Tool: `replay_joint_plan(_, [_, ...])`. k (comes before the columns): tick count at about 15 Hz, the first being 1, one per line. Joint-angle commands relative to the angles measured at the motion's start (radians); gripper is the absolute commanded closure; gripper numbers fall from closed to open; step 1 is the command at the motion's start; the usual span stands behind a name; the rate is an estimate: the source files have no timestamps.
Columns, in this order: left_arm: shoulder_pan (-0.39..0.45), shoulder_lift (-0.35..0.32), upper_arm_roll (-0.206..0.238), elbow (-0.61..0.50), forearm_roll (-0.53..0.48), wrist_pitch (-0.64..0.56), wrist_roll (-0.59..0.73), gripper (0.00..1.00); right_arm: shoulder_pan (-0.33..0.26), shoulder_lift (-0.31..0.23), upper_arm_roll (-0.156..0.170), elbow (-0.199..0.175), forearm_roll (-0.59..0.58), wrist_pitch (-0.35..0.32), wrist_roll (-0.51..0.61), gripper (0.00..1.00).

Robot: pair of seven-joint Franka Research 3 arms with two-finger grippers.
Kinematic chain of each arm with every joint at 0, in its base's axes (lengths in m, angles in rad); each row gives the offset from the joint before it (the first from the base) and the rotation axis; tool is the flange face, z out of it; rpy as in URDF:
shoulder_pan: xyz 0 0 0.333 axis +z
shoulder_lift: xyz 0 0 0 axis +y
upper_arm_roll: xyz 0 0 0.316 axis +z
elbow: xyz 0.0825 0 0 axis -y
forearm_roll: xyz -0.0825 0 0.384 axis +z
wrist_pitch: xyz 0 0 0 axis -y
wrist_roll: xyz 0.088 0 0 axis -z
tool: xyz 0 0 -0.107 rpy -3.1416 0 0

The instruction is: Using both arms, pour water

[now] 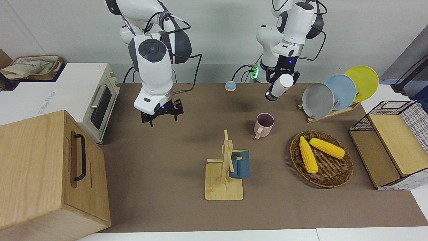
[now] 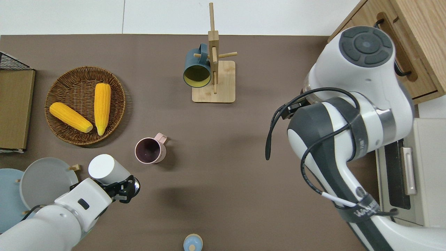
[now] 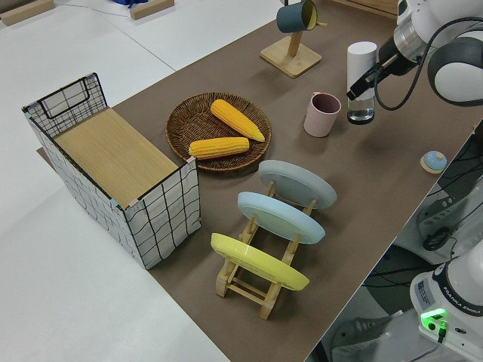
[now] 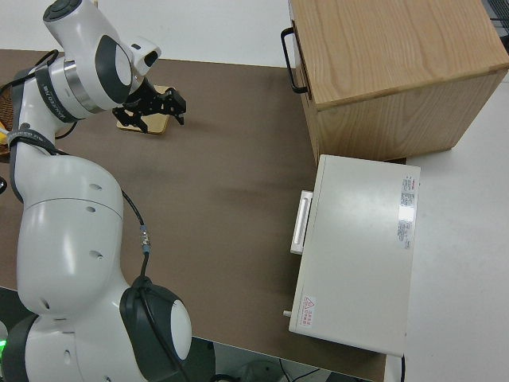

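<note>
place: robot lab, mock kitchen | cues: two arms (image 1: pixel 153 63), toaster oven (image 1: pixel 97 100), plate rack (image 1: pixel 329 112), bare white walls

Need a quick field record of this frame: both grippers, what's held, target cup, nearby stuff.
left gripper: shut on white-capped clear bottle, tilted, up in the air beside the pink mug
right gripper: open, empty, over bare brown table mat
pink mug: upright on mat, opening up
blue mug: hanging on wooden mug tree
wicker basket: holds two yellow corn cobs
pour: not yet begun
</note>
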Motion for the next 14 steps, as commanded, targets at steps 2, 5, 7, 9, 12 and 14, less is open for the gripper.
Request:
replay_joint_plan(2, [-0.016,0.049,-0.029,-0.003,-0.013,0.06,-0.038,1.0,-0.039,-0.109,-0.09,-0.121,0.07,-0.02,-0.07,0.011])
replay_joint_plan(5, [-0.016,0.083,-0.044,-0.002,-0.013,0.081,-0.061,1.0,-0.087,-0.146,-0.122,-0.143,0.139,-0.054,-0.073,0.011])
replay_joint_plan(7, [-0.014,0.1,-0.053,-0.002,-0.013,0.083,-0.061,1.0,-0.088,-0.172,-0.152,-0.141,0.146,-0.083,-0.078,0.011])
replay_joint_plan(9, [-0.014,0.117,-0.055,-0.002,-0.01,0.078,-0.058,1.0,-0.091,-0.204,-0.16,-0.139,0.146,-0.113,-0.086,0.011])
replay_joint_plan(12, [-0.014,0.141,-0.058,0.001,-0.004,0.074,-0.06,1.0,-0.091,-0.227,-0.16,-0.117,0.147,-0.163,-0.079,0.011])
replay_joint_plan(14, [-0.008,0.15,-0.065,0.003,-0.002,0.061,-0.057,1.0,-0.091,-0.229,-0.16,-0.083,0.144,-0.186,-0.079,0.011])
